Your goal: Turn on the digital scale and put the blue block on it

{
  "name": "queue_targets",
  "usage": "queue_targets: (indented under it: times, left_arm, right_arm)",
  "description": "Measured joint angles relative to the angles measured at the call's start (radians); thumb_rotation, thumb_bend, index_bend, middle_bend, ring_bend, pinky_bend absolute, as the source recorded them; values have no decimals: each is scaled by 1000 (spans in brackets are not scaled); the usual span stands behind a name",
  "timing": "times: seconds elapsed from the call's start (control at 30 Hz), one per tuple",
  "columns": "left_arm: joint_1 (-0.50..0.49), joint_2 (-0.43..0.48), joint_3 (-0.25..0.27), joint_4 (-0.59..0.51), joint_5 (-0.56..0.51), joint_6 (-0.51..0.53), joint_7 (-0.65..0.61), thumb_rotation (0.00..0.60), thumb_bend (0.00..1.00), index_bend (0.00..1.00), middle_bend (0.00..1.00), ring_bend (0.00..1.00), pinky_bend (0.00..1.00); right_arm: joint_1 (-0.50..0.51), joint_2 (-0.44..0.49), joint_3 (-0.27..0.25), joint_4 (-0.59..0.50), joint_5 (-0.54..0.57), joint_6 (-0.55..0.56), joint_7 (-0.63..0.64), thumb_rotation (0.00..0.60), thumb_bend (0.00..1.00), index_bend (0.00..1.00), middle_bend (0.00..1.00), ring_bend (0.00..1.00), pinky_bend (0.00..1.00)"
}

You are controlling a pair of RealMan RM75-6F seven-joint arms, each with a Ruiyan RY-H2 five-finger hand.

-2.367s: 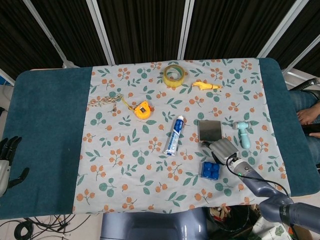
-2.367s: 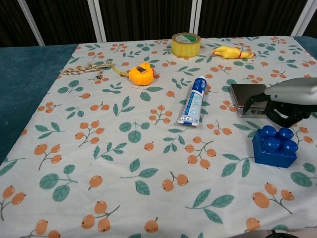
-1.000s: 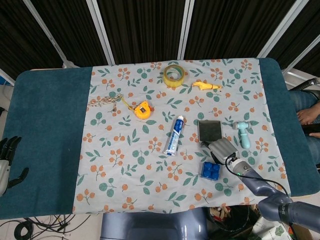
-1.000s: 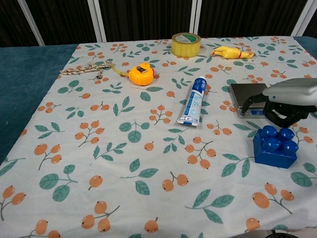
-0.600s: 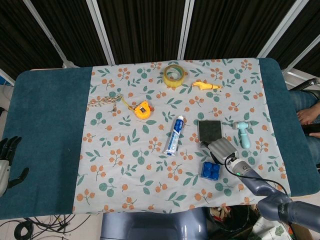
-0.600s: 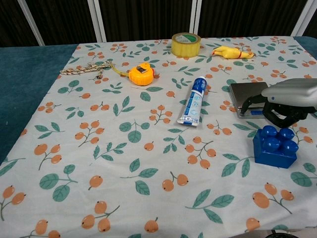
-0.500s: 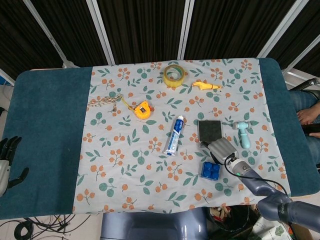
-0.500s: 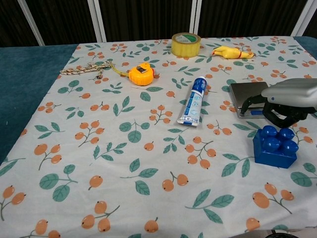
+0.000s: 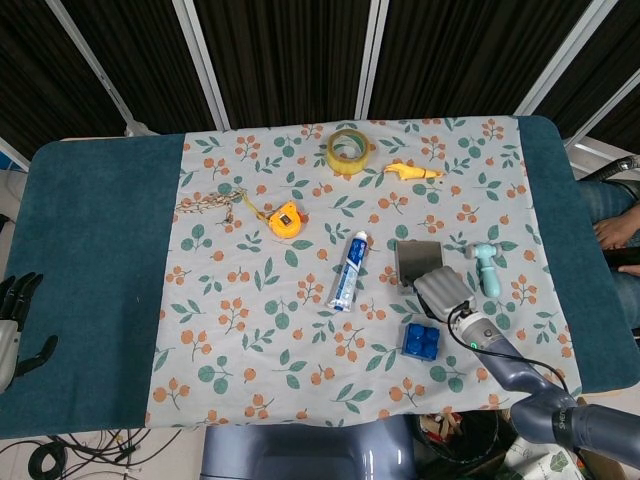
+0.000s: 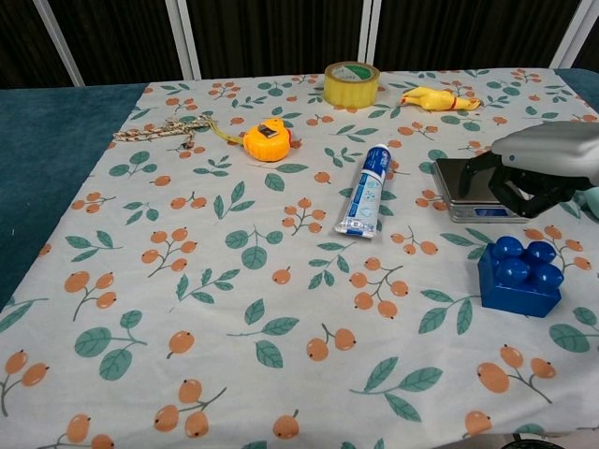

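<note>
The digital scale [image 9: 416, 259] [image 10: 465, 190], a small grey slab with a dark top, lies right of centre on the floral cloth. The blue block [image 9: 420, 341] [image 10: 519, 274] stands on the cloth just in front of it, free of any hand. My right hand [image 9: 443, 290] [image 10: 540, 166] hovers over the scale's near right corner. Its fingers [image 10: 524, 198] curl downward and hold nothing. Whether they touch the scale I cannot tell. My left hand [image 9: 12, 322] hangs off the table's left side, fingers spread and empty.
A toothpaste tube [image 9: 349, 270] [image 10: 365, 191] lies left of the scale. A teal toy hammer [image 9: 487, 268] lies to the right of it. Further back are an orange tape measure [image 10: 267, 140], a tape roll [image 10: 351, 83], a yellow rubber chicken [image 10: 436, 98] and a rope [image 10: 159, 133].
My right hand has lifted and shifted back slightly from low at the scale's near edge. The block, scale and left hand have not moved.
</note>
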Motion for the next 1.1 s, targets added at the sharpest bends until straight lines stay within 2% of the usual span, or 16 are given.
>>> queue_targets:
  times: [0.13,0.23,0.3,0.4,0.53,0.7,0.87,1.1]
  left_arm:
    - [0,0,0,1,-1,1,1,600,300,15,74,28,29]
    - [1,0,0,0,-1,1,2,600,300,15,74,28,29]
    - [1,0,0,-1,-2,0,2,600,300,15,74,28,29]
    - [1,0,-1,-2,-3,1,3,600,300,15,74,28,29]
    - [1,0,0,-3,-3,0,5,600,300,15,74,28,29]
    - [1,-1,0,-4,-2,0,7,600,300,15,74,28,29]
    - [1,-1,0,-5,-3,-1,9,600,300,15,74,28,29]
    - [1,1,0,-5,-4,-2,6,600,300,15,74,29,29]
  right_arm:
    - [-13,-2,14,-7,-2,36,19,600,324,170,208,388,360]
    - [-26,12,25,-27,-8,62,45,600,214,83,74,250,269]
    - [-31,27,26,-47,-9,66,55,600,160,41,38,205,254]
    - [-41,64,26,-98,-7,66,73,600,122,1,23,183,250]
    - [-62,121,20,-189,-4,69,98,600,114,0,22,183,250]
    - [-104,175,-12,-288,-33,101,102,600,113,0,27,185,249]
    - [-148,167,-47,-337,-59,150,77,600,112,0,39,188,250]
    - [-174,118,-67,-344,-52,167,50,600,112,0,56,190,249]
